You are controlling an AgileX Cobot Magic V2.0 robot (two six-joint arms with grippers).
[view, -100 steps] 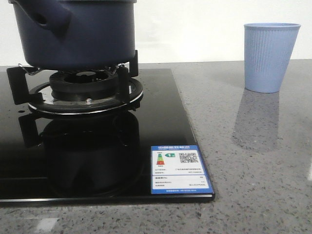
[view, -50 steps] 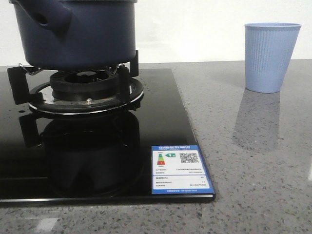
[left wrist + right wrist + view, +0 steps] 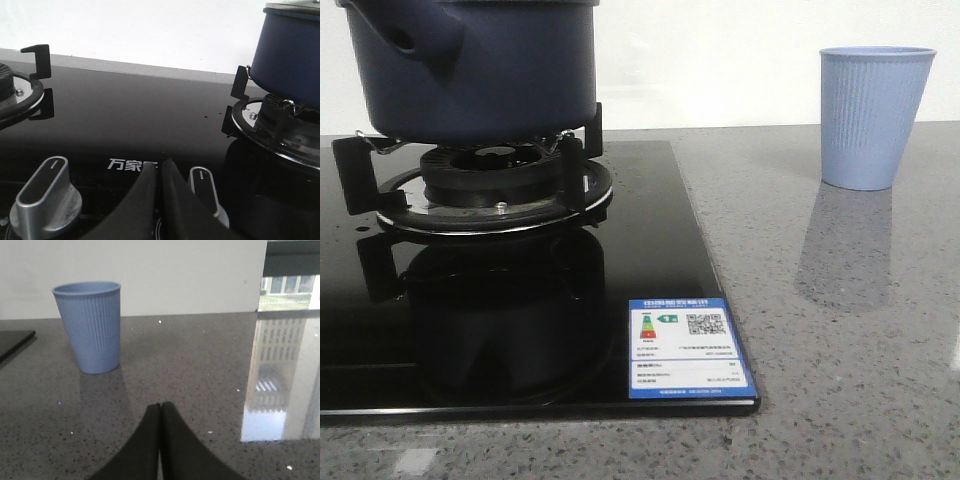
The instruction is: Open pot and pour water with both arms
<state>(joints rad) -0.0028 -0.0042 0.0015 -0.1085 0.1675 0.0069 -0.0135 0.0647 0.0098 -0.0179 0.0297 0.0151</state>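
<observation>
The pot (image 3: 470, 65), dark navy and round, was seen at the upper left of the front view, seated on the black prongs of the burner support (image 3: 490, 185); its thick side handle (image 3: 415, 40) was turned toward the left edge of the frame. In the left wrist view a grey rim, possibly a lid, was glimpsed at the pot's top edge. The burner stood on a glossy black cooktop (image 3: 520, 330), whose right edge ran diagonally down to a blue label (image 3: 688, 348) at its near corner.

Beyond that edge a grey speckled surface (image 3: 840, 330) was left open across the right half of the frame, with only a light blue ribbed cup (image 3: 874, 115) placed upright at the upper right, well apart from the pot.

Neither arm was shown in the front view. The left gripper (image 3: 160, 172) was held low over the cooktop's front, near a silver knob (image 3: 205, 187), with its jaws pressed together and nothing between them. The right gripper (image 3: 160, 412) was held low over the bare surface, aimed past the cup, its jaws likewise clenched on nothing.
</observation>
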